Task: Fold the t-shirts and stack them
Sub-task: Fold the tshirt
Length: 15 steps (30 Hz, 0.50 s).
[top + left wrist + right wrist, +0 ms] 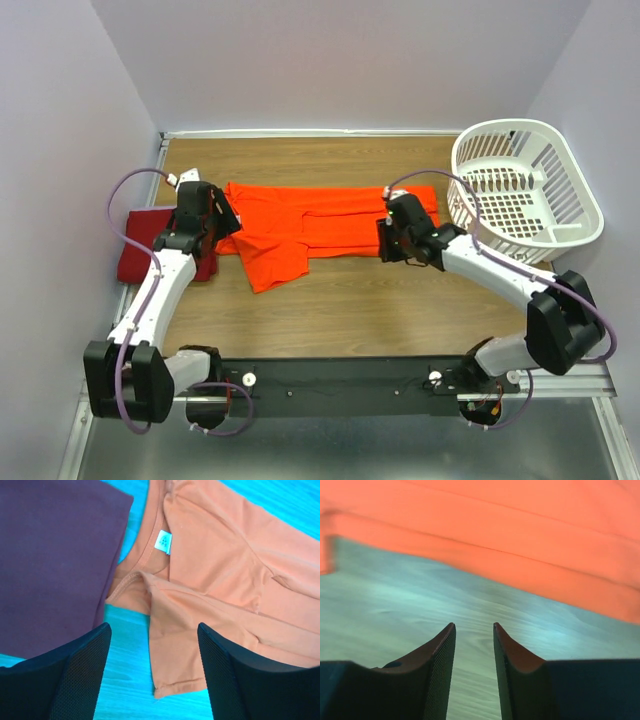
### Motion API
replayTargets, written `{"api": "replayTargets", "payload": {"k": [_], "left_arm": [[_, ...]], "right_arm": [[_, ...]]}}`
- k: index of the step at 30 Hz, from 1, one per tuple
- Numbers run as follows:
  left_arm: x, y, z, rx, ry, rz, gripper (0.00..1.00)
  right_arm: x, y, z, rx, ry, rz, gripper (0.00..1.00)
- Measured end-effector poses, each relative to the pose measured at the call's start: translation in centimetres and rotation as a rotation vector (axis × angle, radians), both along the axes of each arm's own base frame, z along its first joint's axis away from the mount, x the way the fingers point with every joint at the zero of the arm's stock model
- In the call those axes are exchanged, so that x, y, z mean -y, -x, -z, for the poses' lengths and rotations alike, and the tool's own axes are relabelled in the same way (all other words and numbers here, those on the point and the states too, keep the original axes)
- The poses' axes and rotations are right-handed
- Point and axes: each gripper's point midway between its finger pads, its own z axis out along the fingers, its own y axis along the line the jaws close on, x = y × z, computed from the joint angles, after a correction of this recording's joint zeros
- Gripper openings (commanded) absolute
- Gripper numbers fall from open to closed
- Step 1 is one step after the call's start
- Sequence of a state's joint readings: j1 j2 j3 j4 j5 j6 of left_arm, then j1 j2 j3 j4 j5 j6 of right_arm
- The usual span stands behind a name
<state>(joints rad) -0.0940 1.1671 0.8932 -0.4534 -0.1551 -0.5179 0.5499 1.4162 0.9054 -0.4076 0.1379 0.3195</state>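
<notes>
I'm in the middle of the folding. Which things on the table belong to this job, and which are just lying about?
Part of the job:
- orange shirt, partly folded, mid-table
- dark red shirt, a compact rectangle at the left edge

Just lying about:
- white laundry basket, at the far right corner, no shirt in it

I count two shirts on the one wooden table (350, 310): one orange-red shirt (330, 225) and one dark red shirt (130, 265), the orange-red one carrying a single white label (163, 541). There is one white laundry basket (575, 200). Two robot arms, the left arm (160, 285) and the right arm (495, 268), end in two grippers, the left gripper (152, 627) and the right gripper (474, 626), with two fingers apiece.
</notes>
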Motion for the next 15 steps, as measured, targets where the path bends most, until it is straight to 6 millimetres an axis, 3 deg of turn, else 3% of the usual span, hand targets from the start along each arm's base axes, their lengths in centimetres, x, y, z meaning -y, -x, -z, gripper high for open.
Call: {"api": "replayTargets", "payload": {"k": [2, 6, 11, 15], "left_arm": [[-0.1, 0.3, -0.3, 0.023, -0.011, 0.009, 0.82], [-0.8, 0.8, -0.1, 0.051, -0.050, 0.006, 0.86], [-1.9, 1.2, -0.5, 0.125, -0.094, -0.027, 0.86], [-2.6, 1.4, -2.2, 0.206, -0.120, -0.050, 0.85]], "right_arm": [[-3.1, 0.6, -1.2, 0.023, -0.021, -0.101, 0.46], [-11.2, 1.4, -2.6, 0.071, -0.040, -0.330, 0.51], [-20.9, 2.8, -1.0, 0.086, -0.035, -0.554, 0.57], [-25.4, 3.5, 1.0, 0.079, -0.019, -0.644, 0.57]]}}
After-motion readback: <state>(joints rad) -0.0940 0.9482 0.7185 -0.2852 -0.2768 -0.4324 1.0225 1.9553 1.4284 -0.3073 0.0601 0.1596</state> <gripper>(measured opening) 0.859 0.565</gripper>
